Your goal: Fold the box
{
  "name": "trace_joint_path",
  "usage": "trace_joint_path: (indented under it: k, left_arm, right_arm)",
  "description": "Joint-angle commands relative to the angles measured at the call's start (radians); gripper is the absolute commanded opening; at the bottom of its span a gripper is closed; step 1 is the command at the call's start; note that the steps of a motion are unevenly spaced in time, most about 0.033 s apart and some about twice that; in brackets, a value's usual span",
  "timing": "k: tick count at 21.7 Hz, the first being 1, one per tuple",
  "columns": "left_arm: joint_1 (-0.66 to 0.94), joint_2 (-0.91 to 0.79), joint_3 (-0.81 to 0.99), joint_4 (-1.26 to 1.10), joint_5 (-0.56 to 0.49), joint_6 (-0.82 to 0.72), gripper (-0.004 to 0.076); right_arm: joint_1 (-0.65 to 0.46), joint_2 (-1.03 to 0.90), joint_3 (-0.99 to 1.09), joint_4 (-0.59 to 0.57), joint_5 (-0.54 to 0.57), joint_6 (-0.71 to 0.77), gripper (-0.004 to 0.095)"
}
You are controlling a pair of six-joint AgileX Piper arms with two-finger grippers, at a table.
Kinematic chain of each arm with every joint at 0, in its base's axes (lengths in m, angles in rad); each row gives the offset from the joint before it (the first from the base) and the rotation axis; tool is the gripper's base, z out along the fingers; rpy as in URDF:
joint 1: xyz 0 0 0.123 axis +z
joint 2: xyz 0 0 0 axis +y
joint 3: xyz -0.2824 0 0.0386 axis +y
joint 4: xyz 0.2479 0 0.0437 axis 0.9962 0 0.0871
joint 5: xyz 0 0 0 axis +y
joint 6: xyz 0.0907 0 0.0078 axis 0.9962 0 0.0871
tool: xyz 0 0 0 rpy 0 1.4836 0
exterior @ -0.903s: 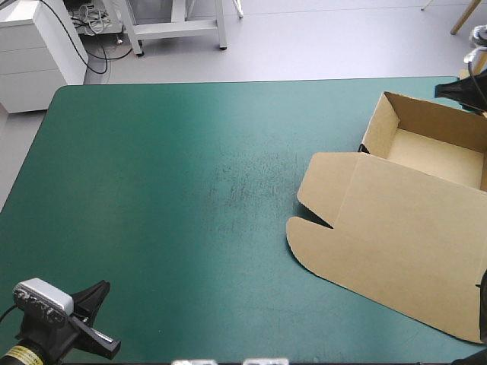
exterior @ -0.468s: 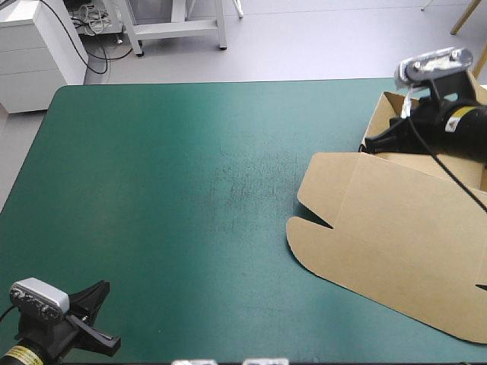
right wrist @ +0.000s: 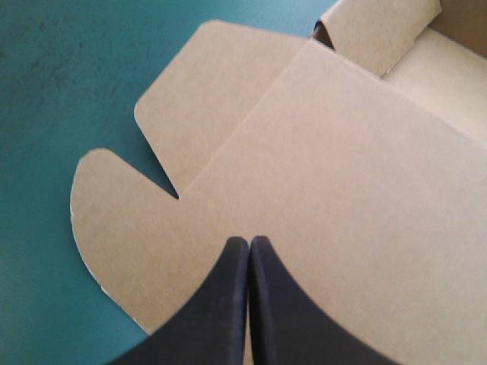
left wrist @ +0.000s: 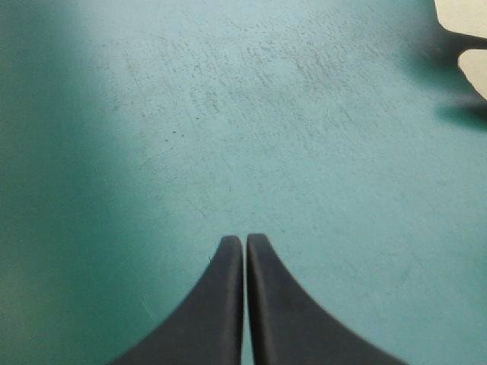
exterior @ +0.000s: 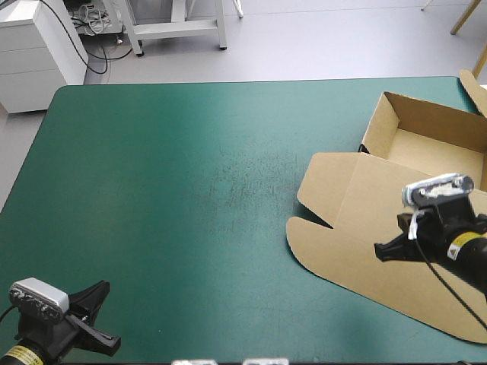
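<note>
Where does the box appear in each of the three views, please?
High view: box at the table's right side, under the right end effector.
Left wrist view: just a lid corner, far ahead of the left end effector.
Right wrist view: under the right end effector.
Landmark: the lid's notch.

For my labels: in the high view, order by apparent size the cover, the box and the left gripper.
1. teal-green cover
2. brown box
3. left gripper, smallest although nearest the camera

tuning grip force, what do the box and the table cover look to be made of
Box: brown board, probably cardboard, matte; cut edges and fold creases show. Table cover: teal-green, smooth, faintly scuffed near the middle; perhaps a rubbery or vinyl mat, not certain.
</note>
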Motion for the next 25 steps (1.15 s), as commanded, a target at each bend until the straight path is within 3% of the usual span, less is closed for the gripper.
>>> trace_joint_path:
  k: [1,11,25]
  left_arm:
    - [-0.007,0.014,-0.024,-0.014,-0.072,-0.010,-0.0008]
    - [-0.007,0.014,-0.024,-0.014,-0.072,-0.010,-0.0008]
    - [-0.007,0.014,-0.024,-0.014,-0.072,-0.010,-0.0008]
  right_arm:
    - [-0.001,-0.095,0.137,-0.011,-0.109,0.004,-0.0016]
    - [-0.001,-0.316,0.457,0.009,-0.258,0.004,-0.0016]
    - [-0.001,-0.335,0.504,0.012,-0.310,0.001,-0.0016]
